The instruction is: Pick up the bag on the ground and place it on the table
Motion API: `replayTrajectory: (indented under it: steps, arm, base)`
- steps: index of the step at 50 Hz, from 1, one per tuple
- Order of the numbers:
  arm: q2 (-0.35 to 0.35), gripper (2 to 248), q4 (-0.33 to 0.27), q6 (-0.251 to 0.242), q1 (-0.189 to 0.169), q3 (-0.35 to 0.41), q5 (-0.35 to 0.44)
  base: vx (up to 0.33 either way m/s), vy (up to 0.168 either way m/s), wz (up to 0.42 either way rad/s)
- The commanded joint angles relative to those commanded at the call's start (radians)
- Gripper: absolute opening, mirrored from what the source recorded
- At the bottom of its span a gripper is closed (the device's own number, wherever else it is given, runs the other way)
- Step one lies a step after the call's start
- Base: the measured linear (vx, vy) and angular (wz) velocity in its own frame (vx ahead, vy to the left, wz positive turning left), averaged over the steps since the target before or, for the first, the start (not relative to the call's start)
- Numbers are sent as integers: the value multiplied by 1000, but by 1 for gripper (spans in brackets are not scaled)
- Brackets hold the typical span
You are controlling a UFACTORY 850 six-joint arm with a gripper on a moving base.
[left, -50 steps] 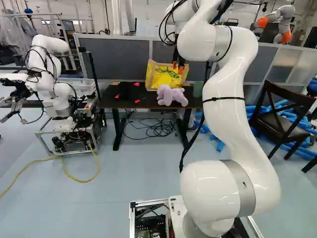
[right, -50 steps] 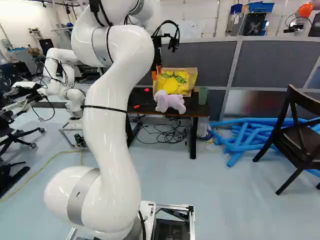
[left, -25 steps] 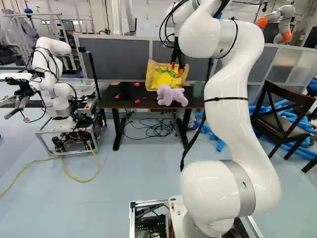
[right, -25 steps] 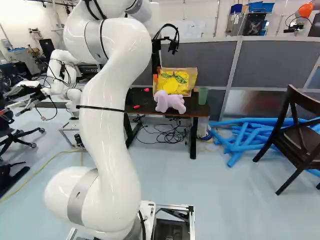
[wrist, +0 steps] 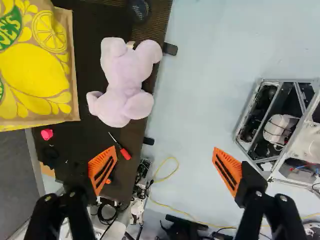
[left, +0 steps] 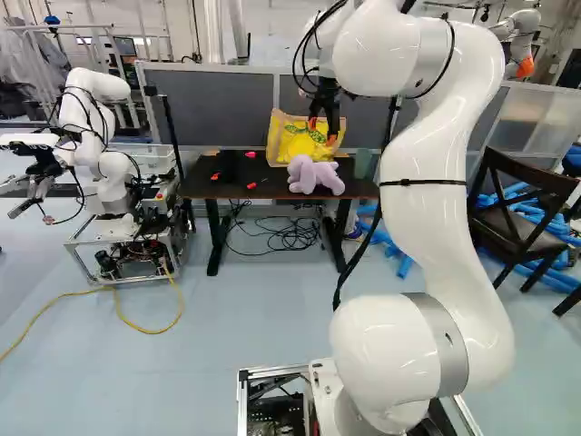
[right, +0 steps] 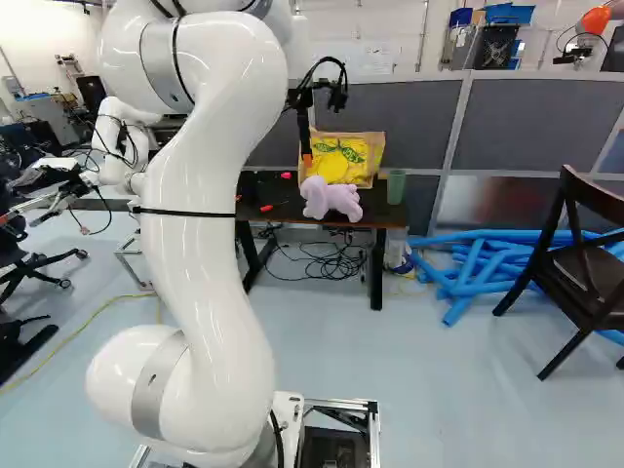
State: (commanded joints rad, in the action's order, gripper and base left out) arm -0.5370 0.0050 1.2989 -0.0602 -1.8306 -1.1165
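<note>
Bag (left: 295, 141) on tbl (left: 259, 188), printed face twd arm (left: 422, 200), long axis approx along tbl's front edge; claw (left: 324, 130) spread wide.

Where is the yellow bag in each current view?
Left base view: upper middle, the bag behind the plush.
Right base view: upper middle, right of the arm.
Wrist view: beside the plush, partly out of view.
Shared landmark: the plush, on the table.

From here the bag (left: 295, 139), upper middle of the left base view, looks yellow and tan, lemon-patterned; the plush toy (left: 313, 174) is lilac, the chair (left: 510, 238) far right dark brown.
</note>
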Motion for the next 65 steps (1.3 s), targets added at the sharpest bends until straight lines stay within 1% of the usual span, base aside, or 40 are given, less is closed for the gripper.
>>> replayTrajectory:
  steps: [12, 26, 65]
  arm:
    - [52, 247, 0, -83, 4, 112, 127]
    - [122, 247, -1, -193, 9, 260, 296]
    - [344, 247, -2, -547, 25, 734, 838]
  base:
    - [0, 0, 0]
    - [0, 0, 0]
    - [0, 0, 0]
